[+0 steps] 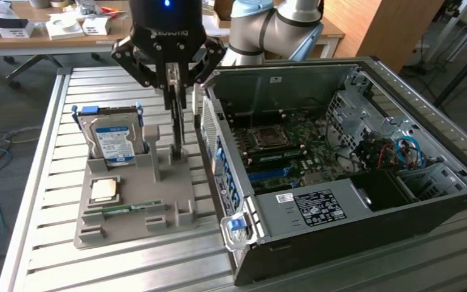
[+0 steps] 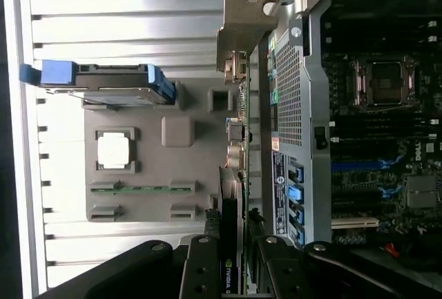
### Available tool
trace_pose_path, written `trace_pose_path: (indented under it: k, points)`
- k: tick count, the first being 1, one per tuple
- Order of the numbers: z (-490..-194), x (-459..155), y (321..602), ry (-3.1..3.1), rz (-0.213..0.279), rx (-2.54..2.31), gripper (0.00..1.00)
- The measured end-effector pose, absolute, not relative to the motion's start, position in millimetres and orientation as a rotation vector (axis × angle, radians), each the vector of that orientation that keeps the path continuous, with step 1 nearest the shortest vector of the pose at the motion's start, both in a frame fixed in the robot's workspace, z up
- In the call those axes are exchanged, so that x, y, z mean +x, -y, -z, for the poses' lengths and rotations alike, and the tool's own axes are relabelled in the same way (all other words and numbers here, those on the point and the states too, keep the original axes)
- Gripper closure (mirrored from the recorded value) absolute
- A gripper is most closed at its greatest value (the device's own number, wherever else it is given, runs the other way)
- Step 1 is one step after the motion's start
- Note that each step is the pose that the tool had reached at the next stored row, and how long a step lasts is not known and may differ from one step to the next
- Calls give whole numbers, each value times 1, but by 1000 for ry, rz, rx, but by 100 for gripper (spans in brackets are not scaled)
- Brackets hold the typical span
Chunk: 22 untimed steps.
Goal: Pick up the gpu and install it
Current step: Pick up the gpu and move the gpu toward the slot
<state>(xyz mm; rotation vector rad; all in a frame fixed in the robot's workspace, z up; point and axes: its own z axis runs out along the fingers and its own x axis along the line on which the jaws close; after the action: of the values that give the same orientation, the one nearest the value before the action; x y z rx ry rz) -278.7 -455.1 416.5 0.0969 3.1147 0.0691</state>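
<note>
The gpu (image 1: 177, 131) is a thin dark card standing on edge over the right side of the grey parts holder (image 1: 128, 234). My gripper (image 1: 175, 103) comes down from above, and its black fingers are shut on the card's upper edge. In the wrist view the gpu (image 2: 232, 188) runs edge-on between the fingers (image 2: 204, 264), its metal bracket (image 2: 243, 30) at the far end, with the gripper (image 2: 235, 257) closed around it. Whether its lower edge still rests in the holder's slot, I cannot tell. The open computer case (image 1: 428, 182) lies just to the exterior view's right, motherboard (image 1: 286, 149) exposed.
On the holder (image 2: 178, 168) stand a silver hard drive with a blue label (image 1: 116, 143), a square processor (image 1: 105, 190) and a green memory stick (image 1: 124, 208). The case's side wall (image 1: 217, 152) rises close beside the card. Everything sits on a slatted metal table (image 1: 55, 152).
</note>
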Motion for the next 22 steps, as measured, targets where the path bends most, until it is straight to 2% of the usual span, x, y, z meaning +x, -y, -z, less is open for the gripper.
trace_pose_path:
  k: [3,11,22]
  points:
    - [-426,-279,455,-3115,-69,97,74]
    - [-426,-273,455,-3114,-70,97,74]
    - [-426,-232,455,-3114,-70,97,74]
